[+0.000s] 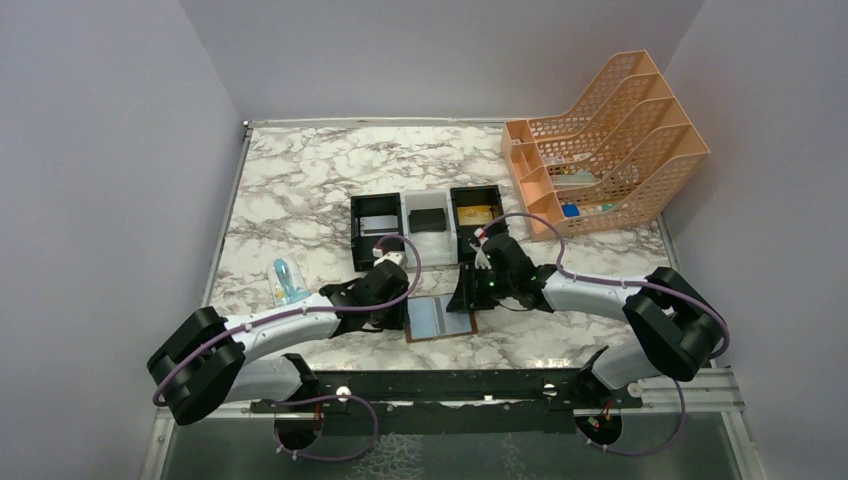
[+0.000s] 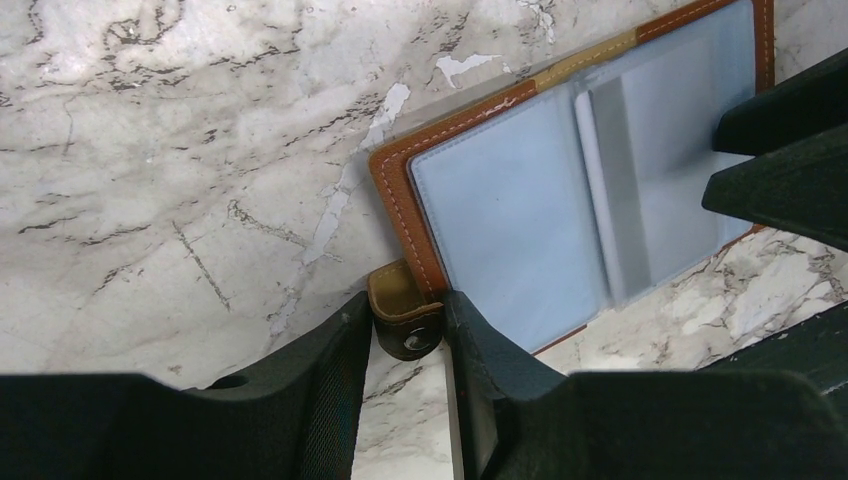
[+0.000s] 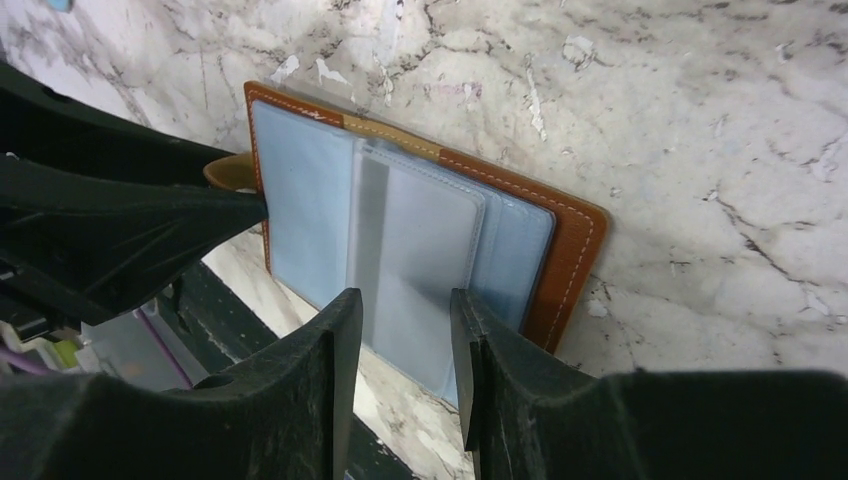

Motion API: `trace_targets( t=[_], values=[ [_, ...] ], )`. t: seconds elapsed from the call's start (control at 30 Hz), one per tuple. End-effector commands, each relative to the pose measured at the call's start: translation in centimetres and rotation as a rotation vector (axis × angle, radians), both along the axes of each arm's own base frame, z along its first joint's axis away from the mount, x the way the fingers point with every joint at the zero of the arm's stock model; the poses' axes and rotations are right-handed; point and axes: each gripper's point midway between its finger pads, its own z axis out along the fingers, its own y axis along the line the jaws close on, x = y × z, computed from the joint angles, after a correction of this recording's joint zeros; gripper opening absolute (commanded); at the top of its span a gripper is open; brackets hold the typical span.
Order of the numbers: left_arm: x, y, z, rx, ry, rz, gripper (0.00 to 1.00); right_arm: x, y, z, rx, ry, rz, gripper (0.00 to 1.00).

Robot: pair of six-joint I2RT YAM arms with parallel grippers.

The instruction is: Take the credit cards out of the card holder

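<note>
The card holder (image 1: 440, 319) lies open and flat on the marble between the two arms, its pale blue pockets (image 2: 510, 210) facing up with no card showing in them. My left gripper (image 2: 405, 300) is shut on its brown snap tab (image 2: 402, 318) at the holder's left edge (image 1: 403, 312). Over the holder's right half stands my right gripper (image 3: 405, 297), open, its fingertips above the clear inner sleeve (image 3: 415, 240) with nothing pinched (image 1: 467, 299). A light grey credit card (image 1: 376, 222) and a gold-tan one (image 1: 475, 214) lie in the tray behind.
The black-and-white three-compartment tray (image 1: 428, 238) sits just beyond the grippers, a small black block (image 1: 428, 219) in its middle bay. A peach mesh file organiser (image 1: 610, 140) stands at the back right. A small clear blue object (image 1: 288, 281) lies behind the left arm.
</note>
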Motion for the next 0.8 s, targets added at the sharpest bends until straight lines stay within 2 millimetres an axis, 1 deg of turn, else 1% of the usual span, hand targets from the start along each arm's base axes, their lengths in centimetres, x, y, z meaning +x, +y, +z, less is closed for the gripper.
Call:
trace_targets(
  t=[0.0,0.17,0.33,0.4,0.47,0.6,0.67,0.77],
  values=[
    [0.0,-1.0,0.3,-0.018,0.001,-0.032,0.34,-1.0,1.7,1.9,0.132,0.02,0.053,0.38],
    [-0.1,-1.2,0.2,-0.016,0.003,-0.037,0.34,-1.8,3.1,4.1,0.257,0.041,0.083,0.37],
    [-0.2,-1.2,0.1,-0.018,0.005,-0.036,0.34,-1.9,3.5,4.6,0.283,0.046,0.104,0.37],
    [-0.2,-1.2,0.0,-0.016,0.008,-0.037,0.33,-1.6,3.4,4.6,0.271,0.033,0.093,0.36],
    [-0.2,-1.2,0.0,-0.017,0.006,-0.035,0.33,-1.0,2.6,4.4,0.223,0.004,0.048,0.36],
    [-0.2,-1.2,0.1,-0.019,0.004,-0.033,0.33,1.0,-0.4,3.2,0.026,-0.07,-0.073,0.4],
    [-0.2,-1.2,0.1,-0.019,0.004,-0.033,0.33,1.2,-1.5,2.7,-0.038,-0.083,-0.091,0.4],
    [-0.2,-1.2,0.0,-0.012,0.003,-0.039,0.33,0.8,-2.1,1.9,-0.077,-0.067,-0.084,0.4]
  ],
)
